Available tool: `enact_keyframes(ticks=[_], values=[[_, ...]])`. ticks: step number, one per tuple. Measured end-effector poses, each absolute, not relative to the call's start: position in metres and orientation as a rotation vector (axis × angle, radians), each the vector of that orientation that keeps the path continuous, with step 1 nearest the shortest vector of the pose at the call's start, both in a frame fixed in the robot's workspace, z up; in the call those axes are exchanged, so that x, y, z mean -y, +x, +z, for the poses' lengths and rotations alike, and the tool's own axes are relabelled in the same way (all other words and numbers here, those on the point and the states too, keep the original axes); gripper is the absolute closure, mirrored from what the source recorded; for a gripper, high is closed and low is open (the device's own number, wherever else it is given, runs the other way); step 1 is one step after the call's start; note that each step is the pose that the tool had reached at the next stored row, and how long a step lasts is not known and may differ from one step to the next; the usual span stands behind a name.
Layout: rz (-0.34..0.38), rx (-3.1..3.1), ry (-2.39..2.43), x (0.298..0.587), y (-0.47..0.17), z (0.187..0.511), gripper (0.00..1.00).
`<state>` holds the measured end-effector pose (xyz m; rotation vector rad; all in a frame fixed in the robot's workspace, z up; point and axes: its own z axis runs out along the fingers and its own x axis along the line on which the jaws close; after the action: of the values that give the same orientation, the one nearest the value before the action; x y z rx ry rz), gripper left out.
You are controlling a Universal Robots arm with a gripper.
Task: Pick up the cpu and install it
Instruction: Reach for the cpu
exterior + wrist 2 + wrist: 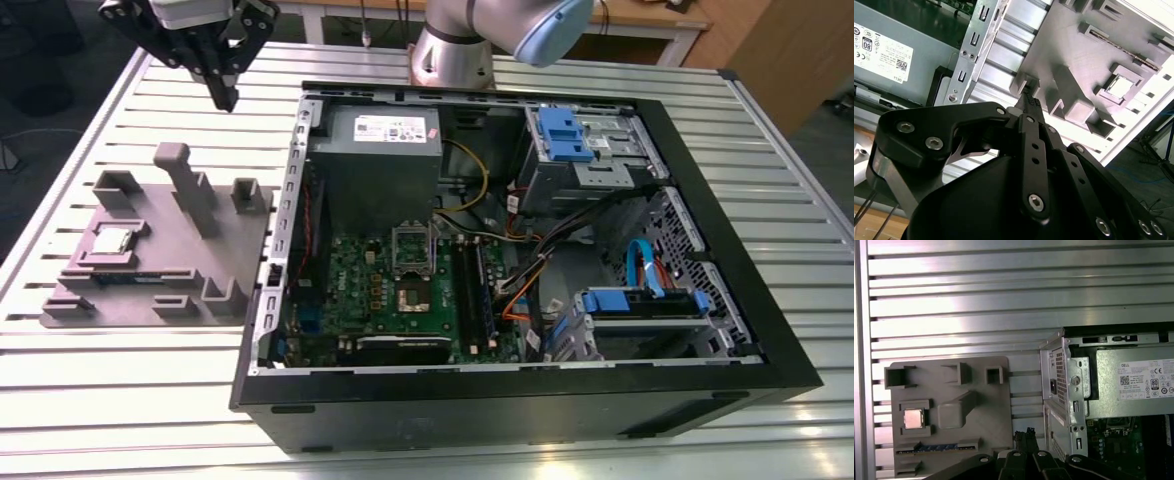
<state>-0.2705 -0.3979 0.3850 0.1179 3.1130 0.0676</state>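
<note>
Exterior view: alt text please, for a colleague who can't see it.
The end effector hangs empty above the slatted table, at the exterior view's upper left; below it in the picture the cpu sits in a grey fixture. To the exterior view's right lies the open computer case, motherboard exposed.

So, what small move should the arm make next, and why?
Probably carry the gripper across to above the cpu. The chip lies untouched in its pocket on the grey holder, while the gripper hangs empty and shut near the computer case corner, off to one side.
</note>
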Motion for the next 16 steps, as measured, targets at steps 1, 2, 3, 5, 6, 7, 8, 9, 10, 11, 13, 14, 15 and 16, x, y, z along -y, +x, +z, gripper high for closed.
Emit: enact_keyframes(ticks=[1, 2, 3, 5, 6, 7, 8, 9, 10, 11, 13, 14, 15, 16], values=[[0.068, -3.113, 0.118, 0.3978, -0.2707, 0.385, 0.9], [0.068, -3.113, 0.118, 0.3979, -0.2709, 0.385, 0.9], [0.068, -3.113, 0.118, 0.3979, -0.2711, 0.385, 0.9], [0.068, -3.113, 0.118, 0.3978, -0.2725, 0.3849, 0.9], [0.068, -3.113, 0.118, 0.3978, -0.2727, 0.3849, 0.9], [0.068, -3.113, 0.118, 0.3979, -0.2728, 0.3849, 0.9], [0.068, -3.113, 0.118, 0.3978, -0.2728, 0.3849, 0.9], [0.068, -3.113, 0.118, 0.3978, -0.2731, 0.3849, 0.9], [0.068, -3.113, 0.118, 0.3979, -0.2733, 0.3849, 0.9], [0.068, -3.113, 0.118, 0.3979, -0.2734, 0.3849, 0.9], [0.068, -3.113, 0.118, 0.3978, -0.2762, 0.3845, 0.9], [0.068, -3.113, 0.118, 0.3978, -0.2762, 0.3845, 0.9], [0.068, -3.113, 0.118, 0.3978, -0.2763, 0.3845, 0.9], [0.068, -3.113, 0.118, 0.3979, -0.2766, 0.3844, 0.9]])
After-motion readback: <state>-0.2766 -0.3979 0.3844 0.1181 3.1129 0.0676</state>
